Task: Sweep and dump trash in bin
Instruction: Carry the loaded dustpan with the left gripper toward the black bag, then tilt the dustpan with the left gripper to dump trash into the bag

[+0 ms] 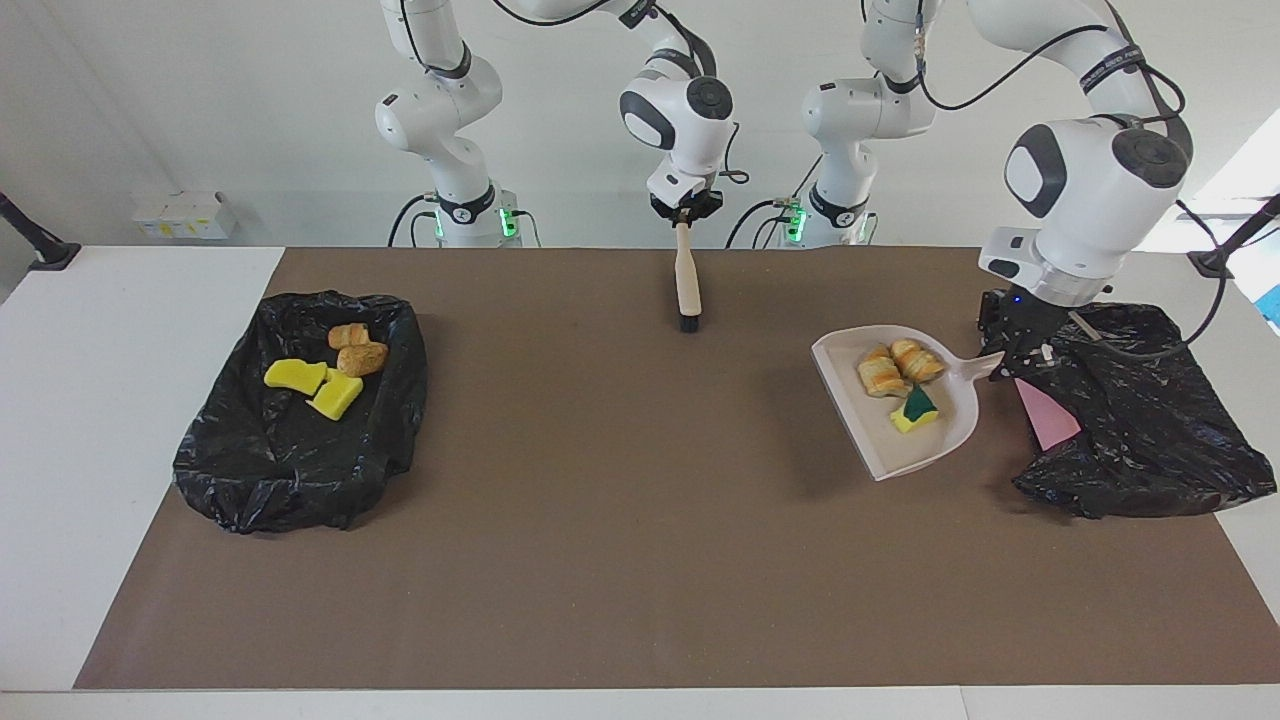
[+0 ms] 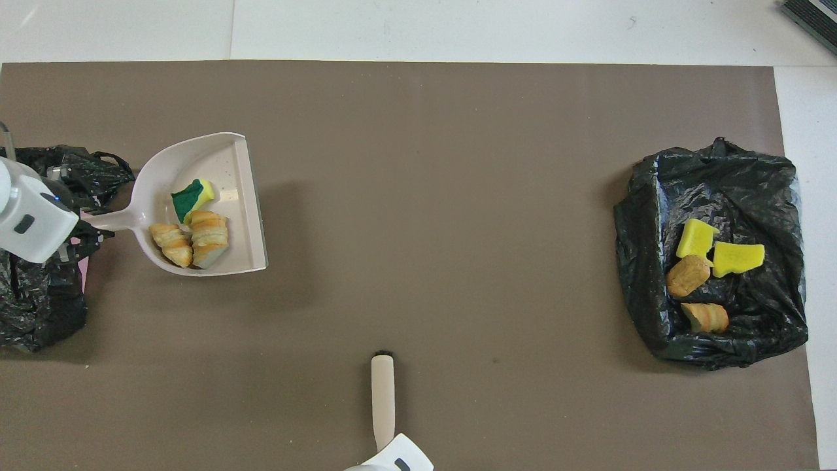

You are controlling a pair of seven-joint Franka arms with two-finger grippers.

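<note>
- at the bottom centre of the overhead view, the right gripper (image 1: 685, 213) hangs over the brown mat (image 1: 620, 560), clamped on the top of a brush (image 1: 686, 282); the brush points forward, its dark bristles just above the mat, upper centre in the facing view.
- at the left edge of the overhead view, the left gripper (image 1: 1012, 350) is clamped on the handle of a pale dustpan (image 2: 225, 163); it holds the pan in the air, roughly level, over the mat just beside a black bag-lined bin (image 1: 1150, 420), right of centre in the facing view.
- in the dustpan lie three pieces of the trash: two orange-brown bread-like lumps (image 2: 189, 239) side by side, touching, and a green-backed yellow sponge chunk (image 2: 191, 198) just beside them.
- a flat pink sheet (image 1: 1045, 415) shows at that bin's edge, on the side toward the dustpan.
- at the right of the overhead view, and the left of the facing view, a second black bag-lined bin (image 1: 300, 460) sits on the mat well apart from the dustpan; it holds two yellow sponge chunks (image 2: 716, 252) and two more bread-like lumps (image 2: 696, 294).
</note>
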